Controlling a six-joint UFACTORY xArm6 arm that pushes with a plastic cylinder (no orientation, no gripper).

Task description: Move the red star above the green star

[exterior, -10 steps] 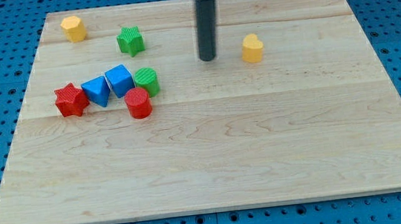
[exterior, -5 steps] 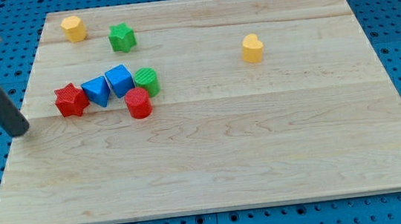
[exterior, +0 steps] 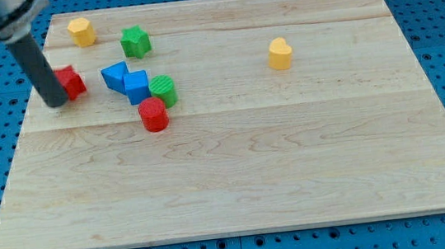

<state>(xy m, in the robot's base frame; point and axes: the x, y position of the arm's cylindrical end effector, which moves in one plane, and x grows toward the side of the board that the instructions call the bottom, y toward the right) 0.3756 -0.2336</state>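
The red star [exterior: 70,81] lies near the board's upper left, partly hidden by my rod. My tip [exterior: 54,101] touches its lower left side. The green star [exterior: 136,41] lies up and to the right of the red star, near the view's top. The red star sits lower than the green star and well to its left.
A yellow block [exterior: 80,30] lies at the top left. Two blue blocks [exterior: 115,74] [exterior: 136,87], a green cylinder [exterior: 163,90] and a red cylinder [exterior: 153,113] cluster right of the red star. A yellow block [exterior: 280,53] lies at the right. The wooden board [exterior: 292,158] lies on a blue pegboard.
My tip moved from the left edge up and right against the red star. The red star slid upward. The blue blocks shifted up and right a little.
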